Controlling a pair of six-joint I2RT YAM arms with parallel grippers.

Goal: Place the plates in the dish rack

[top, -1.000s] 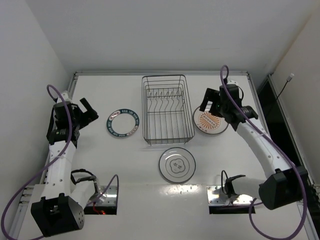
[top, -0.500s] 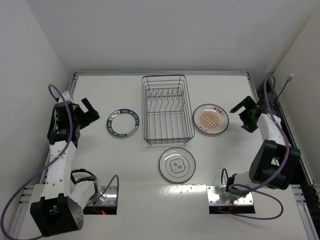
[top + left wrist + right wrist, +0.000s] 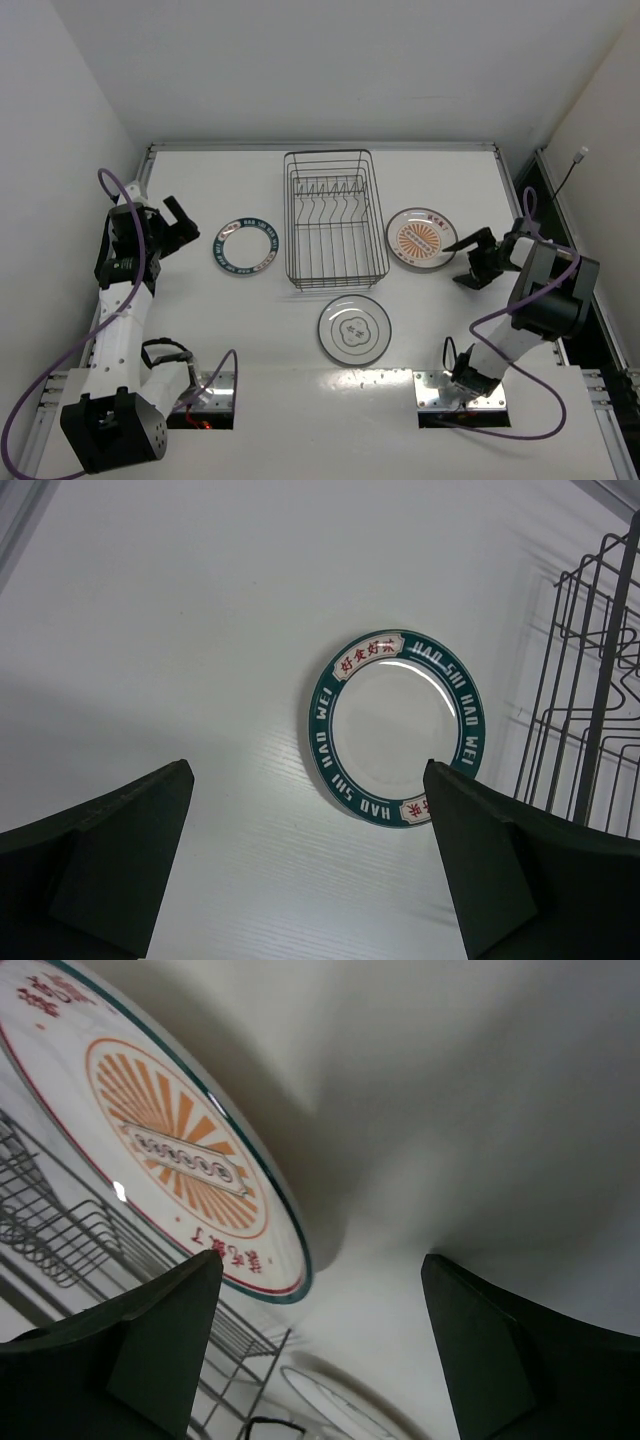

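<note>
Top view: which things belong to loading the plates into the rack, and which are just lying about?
Belongs to the job: dish rack; sunburst plate; flower plate; teal-banded plate. All three plates lie flat outside the rack.
Just there: purple cables on the arms; metal base brackets at the near edge.

Bright, even light falls from overhead onto the white table, leaving only faint, soft shadows and a patch of glare along its near edge. Up close, the fingers of the right gripper loom dark and out of focus. A broad grey shadow spreads beside the sunburst plate, which carries one small glint.
</note>
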